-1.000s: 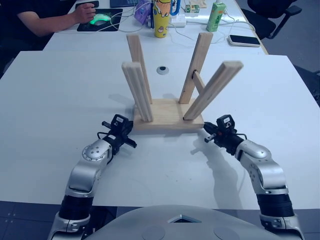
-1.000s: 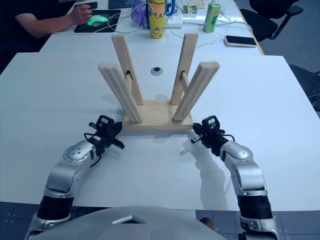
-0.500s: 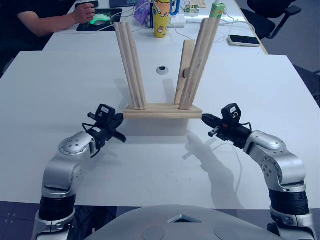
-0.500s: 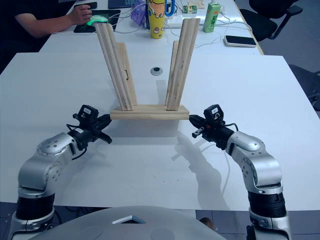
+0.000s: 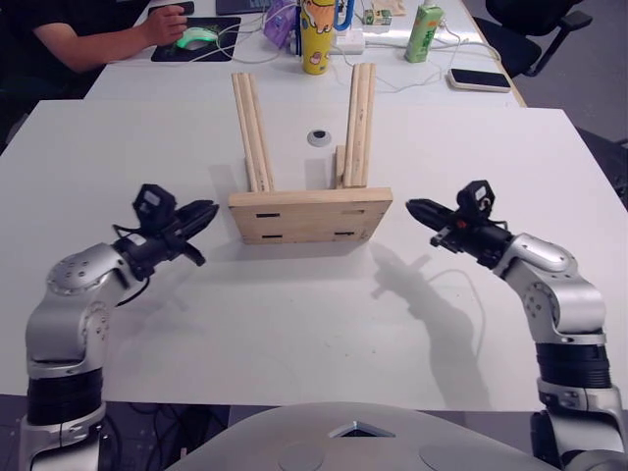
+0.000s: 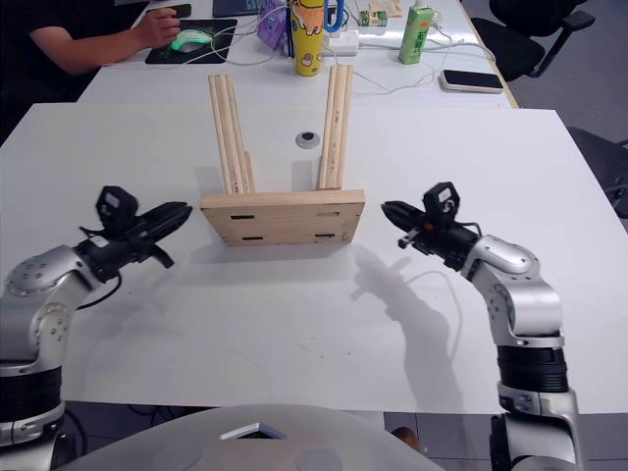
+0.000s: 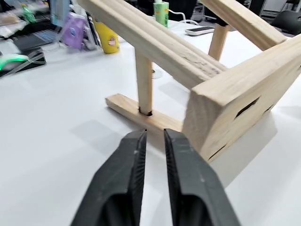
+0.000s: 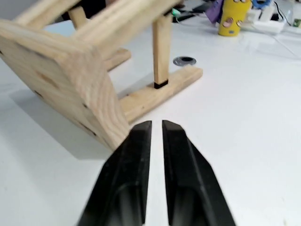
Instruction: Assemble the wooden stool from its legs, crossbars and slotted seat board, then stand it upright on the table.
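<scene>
The assembled wooden stool lies on its side mid-table. Its slotted seat board [image 5: 310,215] faces me on edge, and the legs [image 5: 250,132] point away toward the far edge. A crossbar [image 7: 144,82] joins the legs on each side. My left gripper [image 5: 203,211] hovers just left of the seat board, slightly open and holding nothing, with a gap between it and the wood. To the right of the board, my right gripper [image 5: 416,208] is likewise slightly open, holding nothing and clear of the wood. The wrist views show the left gripper [image 7: 153,134] and the right gripper [image 8: 156,125] pointing at the stool's sides.
A round cable grommet [image 5: 318,136] sits in the table between the legs. On the desk behind stand a yellow cup [image 5: 317,37], a green carton [image 5: 423,31] and a phone [image 5: 479,78]. White tabletop stretches on both sides and in front.
The stool has tipped from upside down, legs up, onto its side with the legs pointing away. Both grippers have drawn outward from the seat board's ends.
</scene>
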Robot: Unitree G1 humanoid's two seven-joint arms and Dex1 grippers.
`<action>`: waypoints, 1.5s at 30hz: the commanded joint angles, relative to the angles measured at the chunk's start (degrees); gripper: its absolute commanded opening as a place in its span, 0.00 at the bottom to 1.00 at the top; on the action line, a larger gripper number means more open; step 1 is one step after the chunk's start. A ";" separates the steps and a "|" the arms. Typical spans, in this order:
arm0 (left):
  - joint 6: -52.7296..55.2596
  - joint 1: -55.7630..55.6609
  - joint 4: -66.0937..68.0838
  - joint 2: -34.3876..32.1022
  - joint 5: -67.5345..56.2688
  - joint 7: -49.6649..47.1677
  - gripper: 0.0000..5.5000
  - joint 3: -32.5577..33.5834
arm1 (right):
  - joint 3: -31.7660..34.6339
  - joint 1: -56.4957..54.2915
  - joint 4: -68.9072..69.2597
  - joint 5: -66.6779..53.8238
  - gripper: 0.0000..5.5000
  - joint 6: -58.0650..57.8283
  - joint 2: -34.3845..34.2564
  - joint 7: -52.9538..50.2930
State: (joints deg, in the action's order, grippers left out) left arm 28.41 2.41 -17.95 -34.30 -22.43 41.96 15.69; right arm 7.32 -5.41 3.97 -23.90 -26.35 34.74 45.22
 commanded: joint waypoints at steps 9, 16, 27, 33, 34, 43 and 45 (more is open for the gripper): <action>-20.18 -7.16 19.96 -8.73 4.63 20.22 0.43 -6.44 | -6.49 -10.24 -18.30 5.13 0.40 15.36 7.08 23.58; -27.02 -15.50 28.68 -7.68 8.83 24.70 0.59 -13.68 | -10.72 -17.26 -24.23 8.01 0.57 19.75 4.39 26.49; -38.27 -27.19 43.83 -3.55 14.56 28.97 0.63 -21.93 | -14.16 -23.87 -30.18 9.65 0.61 24.70 -1.39 28.76; -40.88 -31.12 48.49 -2.46 14.57 31.56 0.53 -23.01 | -14.74 -27.57 -34.76 10.31 0.48 26.27 -2.12 31.53; -40.63 -31.33 48.48 -2.53 14.23 32.05 0.51 -22.92 | -14.76 -27.83 -34.95 10.20 0.45 26.19 -2.08 32.13; -23.71 -29.63 37.97 -4.02 4.97 36.69 0.31 -19.45 | -13.94 -27.44 -26.66 4.70 0.28 15.15 -0.75 39.37; -17.08 -29.46 34.73 -4.59 2.45 37.13 0.31 -18.45 | -13.64 -27.65 -23.60 2.85 0.27 10.75 -0.11 40.72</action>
State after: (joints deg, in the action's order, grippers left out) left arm 5.58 -26.39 21.27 -39.02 -15.36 79.61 -4.87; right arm -6.72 -32.07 -24.07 -17.30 -11.74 35.06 83.57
